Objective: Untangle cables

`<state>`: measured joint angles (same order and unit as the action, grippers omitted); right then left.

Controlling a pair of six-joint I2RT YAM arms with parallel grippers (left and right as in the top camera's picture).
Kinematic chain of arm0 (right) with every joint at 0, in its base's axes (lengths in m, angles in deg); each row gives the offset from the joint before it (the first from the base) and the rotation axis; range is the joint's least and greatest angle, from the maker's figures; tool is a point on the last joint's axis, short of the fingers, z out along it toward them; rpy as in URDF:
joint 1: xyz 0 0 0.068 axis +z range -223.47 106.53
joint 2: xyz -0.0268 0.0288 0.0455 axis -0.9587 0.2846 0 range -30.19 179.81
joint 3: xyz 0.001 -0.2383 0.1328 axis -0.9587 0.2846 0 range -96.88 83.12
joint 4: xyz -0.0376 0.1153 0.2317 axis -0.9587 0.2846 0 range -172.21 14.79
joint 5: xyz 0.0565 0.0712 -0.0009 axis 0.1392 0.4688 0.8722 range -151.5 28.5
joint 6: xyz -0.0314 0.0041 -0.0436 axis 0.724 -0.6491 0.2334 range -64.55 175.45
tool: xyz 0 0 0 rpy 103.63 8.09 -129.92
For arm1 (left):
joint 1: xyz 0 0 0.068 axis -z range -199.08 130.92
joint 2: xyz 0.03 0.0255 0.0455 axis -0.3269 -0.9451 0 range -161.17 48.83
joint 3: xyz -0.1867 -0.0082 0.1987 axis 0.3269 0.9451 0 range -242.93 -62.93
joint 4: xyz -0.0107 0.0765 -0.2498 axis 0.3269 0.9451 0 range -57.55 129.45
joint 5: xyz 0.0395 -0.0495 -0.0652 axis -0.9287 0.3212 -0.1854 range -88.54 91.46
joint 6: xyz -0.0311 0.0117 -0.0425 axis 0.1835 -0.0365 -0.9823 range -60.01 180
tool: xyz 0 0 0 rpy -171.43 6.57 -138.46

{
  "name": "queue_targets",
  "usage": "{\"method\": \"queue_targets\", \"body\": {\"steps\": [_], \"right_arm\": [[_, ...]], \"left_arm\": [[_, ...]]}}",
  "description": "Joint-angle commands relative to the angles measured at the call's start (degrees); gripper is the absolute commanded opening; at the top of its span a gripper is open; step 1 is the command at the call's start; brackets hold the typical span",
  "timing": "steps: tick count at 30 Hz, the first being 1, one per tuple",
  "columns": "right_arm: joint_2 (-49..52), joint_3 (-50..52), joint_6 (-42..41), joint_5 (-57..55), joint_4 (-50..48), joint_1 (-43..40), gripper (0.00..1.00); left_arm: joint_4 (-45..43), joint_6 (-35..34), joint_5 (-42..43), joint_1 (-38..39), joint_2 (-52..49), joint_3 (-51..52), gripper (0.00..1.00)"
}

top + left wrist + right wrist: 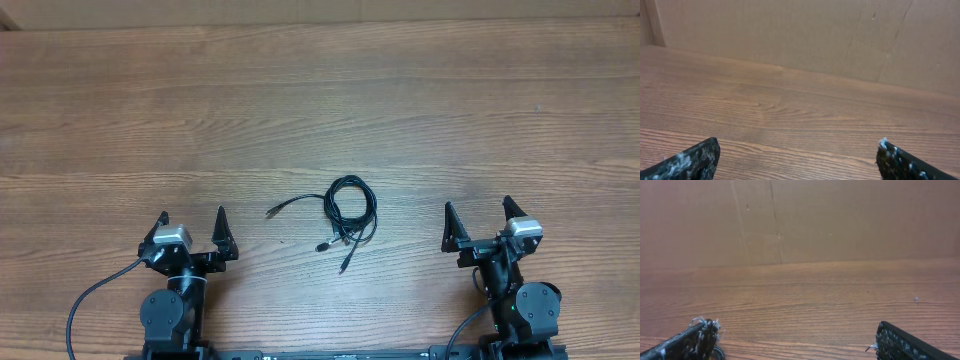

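left tool: wide, empty | right tool: wide, empty | cables: coiled tangle on desk, centre, toward near edge, between tools, touching neither | relation: coil slightly nearer right tool; one loose tail stretches toward left tool; plugs trail toward near edge

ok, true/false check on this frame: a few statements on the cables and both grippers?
1. The cables lie in one tangle on the table, between the two arms. True.
2. The left gripper is shut on a cable. False: it is open and empty, apart from the tangle.
3. The right gripper is open and holds nothing. True.
4. The left wrist view shows the cables. False: only the table and a brown wall show there.
5. One plug end trails from the coil toward the left arm. True.
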<state>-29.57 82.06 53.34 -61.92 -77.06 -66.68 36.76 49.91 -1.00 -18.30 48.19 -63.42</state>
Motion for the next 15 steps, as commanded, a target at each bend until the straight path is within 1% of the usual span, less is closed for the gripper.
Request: {"method": "queue_targets", "body": {"steps": [1, 15], "right_arm": [[-0.5, 0.6, 0.3, -0.1, -0.3, 0.3, 1.00], [-0.5, 0.6, 0.3, -0.1, -0.3, 0.3, 1.00]], "left_arm": [[-0.1, 1.3, -0.9, 0.4, 0.2, 0.2, 0.99], [-0.1, 1.3, -0.9, 0.4, 0.2, 0.2, 1.00]]}}
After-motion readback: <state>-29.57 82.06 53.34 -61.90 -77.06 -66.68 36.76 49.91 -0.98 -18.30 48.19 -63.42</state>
